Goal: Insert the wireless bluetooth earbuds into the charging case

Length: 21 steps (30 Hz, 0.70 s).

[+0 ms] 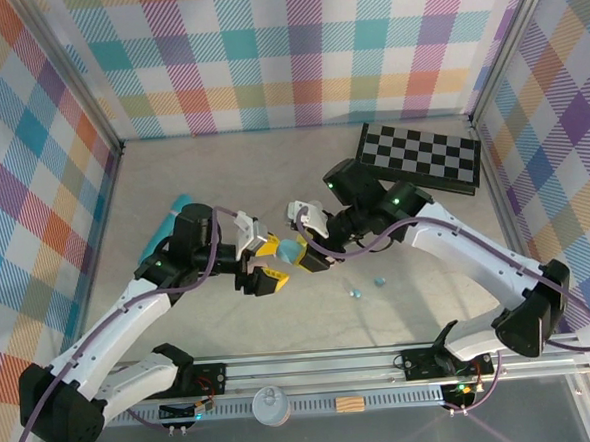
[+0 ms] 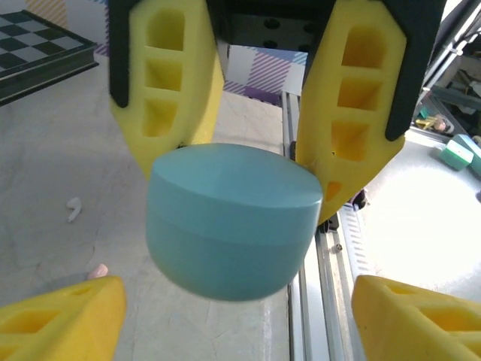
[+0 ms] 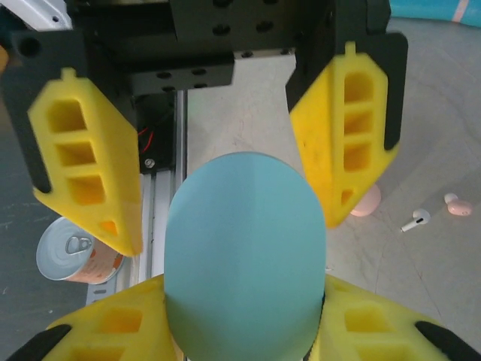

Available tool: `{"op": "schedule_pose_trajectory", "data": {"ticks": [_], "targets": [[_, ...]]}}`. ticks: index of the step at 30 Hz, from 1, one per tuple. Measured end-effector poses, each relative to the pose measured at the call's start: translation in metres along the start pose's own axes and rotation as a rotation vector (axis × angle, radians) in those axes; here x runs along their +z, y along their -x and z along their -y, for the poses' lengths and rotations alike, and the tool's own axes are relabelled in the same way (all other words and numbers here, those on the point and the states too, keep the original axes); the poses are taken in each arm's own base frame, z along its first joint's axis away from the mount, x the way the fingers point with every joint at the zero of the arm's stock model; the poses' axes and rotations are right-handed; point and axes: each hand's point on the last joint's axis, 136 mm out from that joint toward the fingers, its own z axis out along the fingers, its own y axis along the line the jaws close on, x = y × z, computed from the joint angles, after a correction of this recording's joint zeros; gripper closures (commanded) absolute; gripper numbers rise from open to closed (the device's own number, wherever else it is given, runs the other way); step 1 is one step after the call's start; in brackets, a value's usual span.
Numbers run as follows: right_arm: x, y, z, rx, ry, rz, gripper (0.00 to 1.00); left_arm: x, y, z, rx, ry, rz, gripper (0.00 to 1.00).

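**A:** Where is the charging case [image 2: 229, 218]?

**B:** About the middle of the bench [image 1: 272, 172] in the top view, clamped in the right hand [image 3: 244, 280]. One yellow finger presses on each flank, and the lid is down with its seam showing across the front.

**A:** And the left hand [image 2: 238, 280]?

**B:** It faces the case from 9 o'clock. Its fingers stand apart, one on either side, spread wider than the teal shell. Its own wrist view shows a gap between both tips and the case. In the right wrist view one tip sits close to the shell's edge at 2 o'clock, and I cannot tell whether it touches.

**A:** The wireless bluetooth earbuds [image 1: 355, 292]?

**B:** They lie loose on the bench. From above, two light blue ones are at 4 o'clock from the case, near each other but apart. The right wrist view has a white earbud [image 3: 415, 219] and a pink earbud [image 3: 457, 204] side by side at 3 o'clock. A pink rounded thing [image 3: 366, 201] peeks out behind a left-hand finger, too hidden to name.

**A:** Anything else?

**B:** There is a checkerboard [image 1: 421, 156] at 2 o'clock by the back wall. A teal tube [image 1: 179, 203] is at 10 o'clock, partly under the left arm, and a can [image 1: 271, 405] is at 6 o'clock by the rail [image 1: 363, 357]
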Motion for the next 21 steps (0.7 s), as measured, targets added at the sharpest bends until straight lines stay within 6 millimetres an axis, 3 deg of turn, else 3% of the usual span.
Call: {"op": "schedule_pose_trajectory", "data": {"ticks": [10, 15, 21], "targets": [[0.01, 0.0, 0.014, -0.012, 0.052, -0.026, 0.76, 0.006, 0.0, -0.005, 0.034, -0.02, 0.007, 0.39], [0.009, -0.002, 0.016, -0.007, 0.081, -0.027, 0.76, 0.01, 0.0, -0.012, 0.04, -0.007, 0.007, 0.51], [0.004, -0.002, 0.017, -0.019, 0.087, -0.024, 0.76, 0.01, 0.005, -0.014, 0.057, -0.003, 0.019, 0.52]]}}
